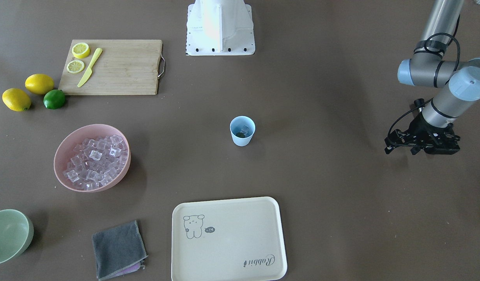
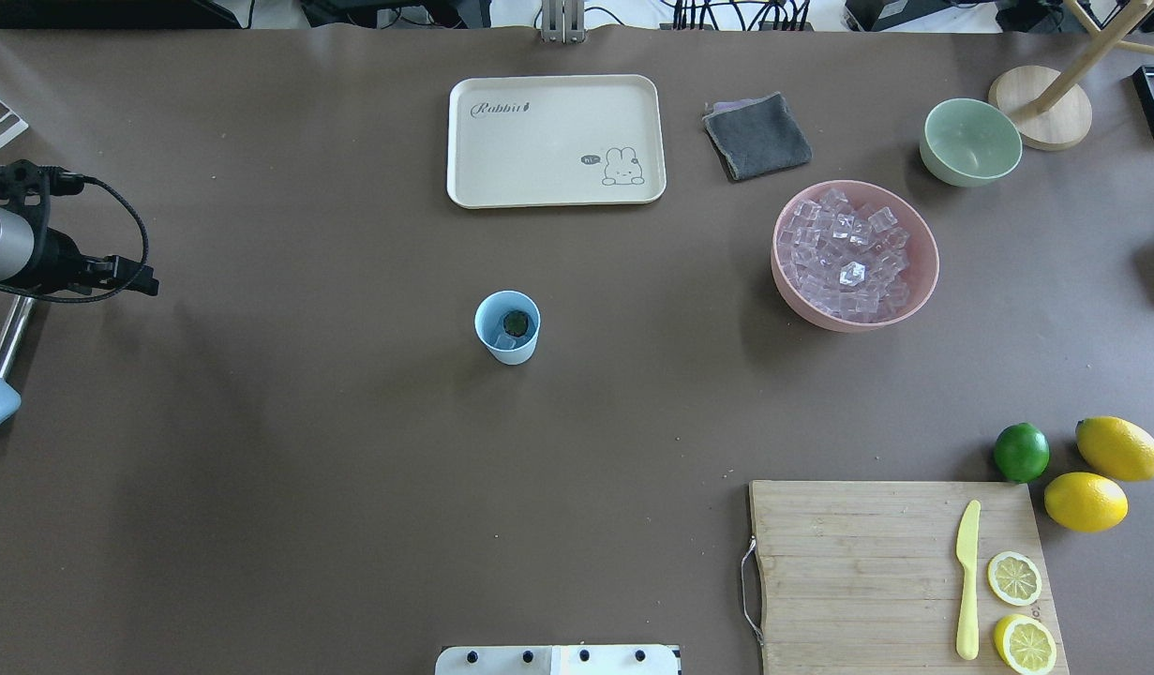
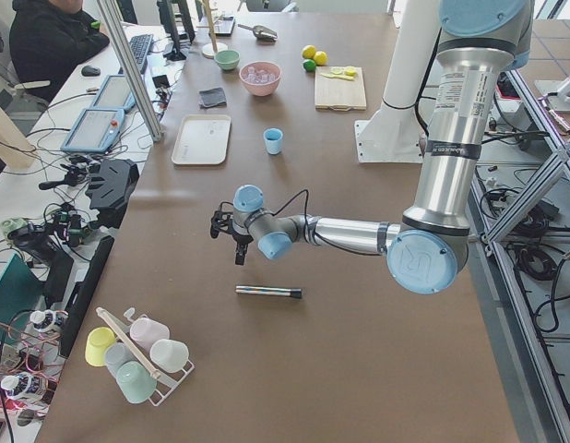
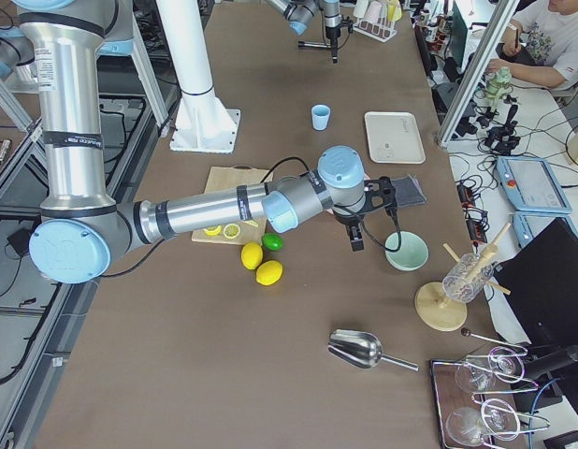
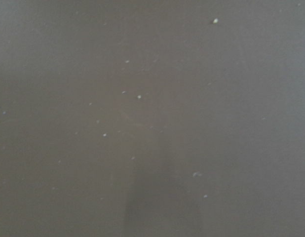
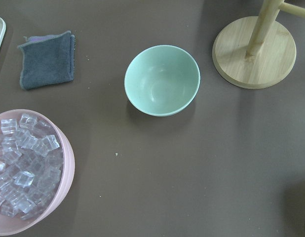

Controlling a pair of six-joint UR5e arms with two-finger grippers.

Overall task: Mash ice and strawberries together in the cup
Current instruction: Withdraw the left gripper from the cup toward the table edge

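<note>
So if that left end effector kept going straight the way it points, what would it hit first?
Probably just the bare table: the left end effector points straight down, and its wrist camera shows only tabletop. The metal rod lies off to one side, I think.

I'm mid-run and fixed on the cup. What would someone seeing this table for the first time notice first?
Probably the pink bowl heaped with clear ice on the robot's right, the brightest mass on the brown table. Next, the small light-blue cup standing alone at mid-table, with ice cubes and a dark item inside. Then the two lemons and a lime beside the cutting board at the near right corner.
</note>
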